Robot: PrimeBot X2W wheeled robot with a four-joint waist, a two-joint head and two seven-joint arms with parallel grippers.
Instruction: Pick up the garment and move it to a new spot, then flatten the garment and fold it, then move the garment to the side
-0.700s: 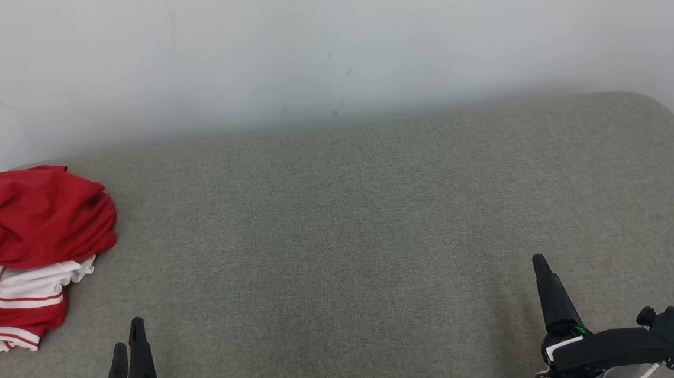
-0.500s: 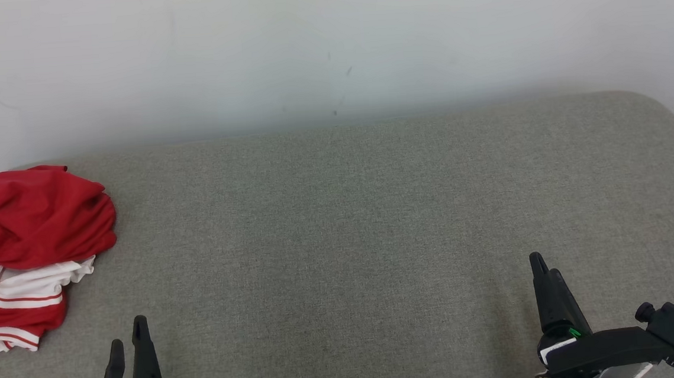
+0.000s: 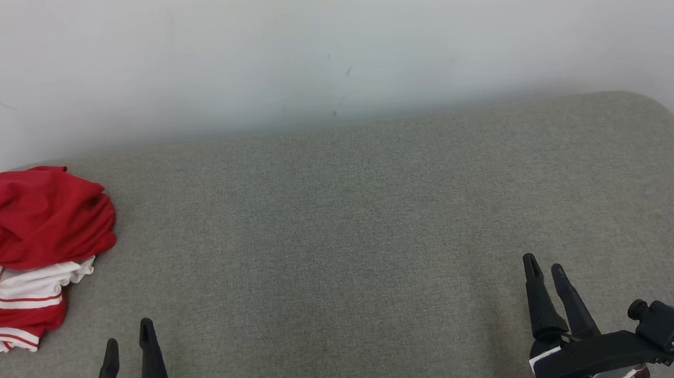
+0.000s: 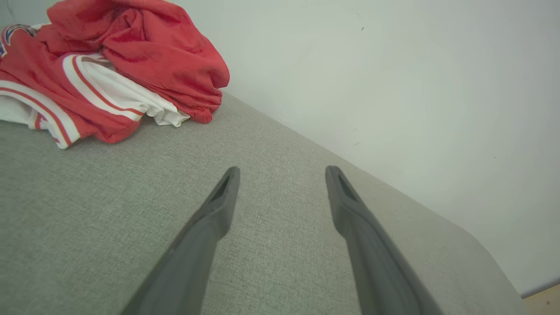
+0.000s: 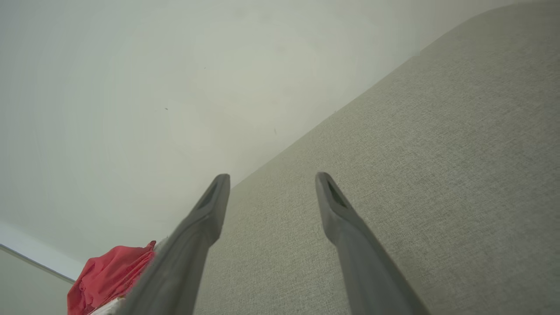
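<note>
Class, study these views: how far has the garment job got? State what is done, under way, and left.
Done: nothing visible; the red and white garment lies crumpled at the left end of the grey surface, neither flattened nor folded. In hand: nothing; the left gripper and right gripper stand open, empty, clear of the cloth. Left: picking it up, moving it, flattening, folding, setting it aside.
</note>
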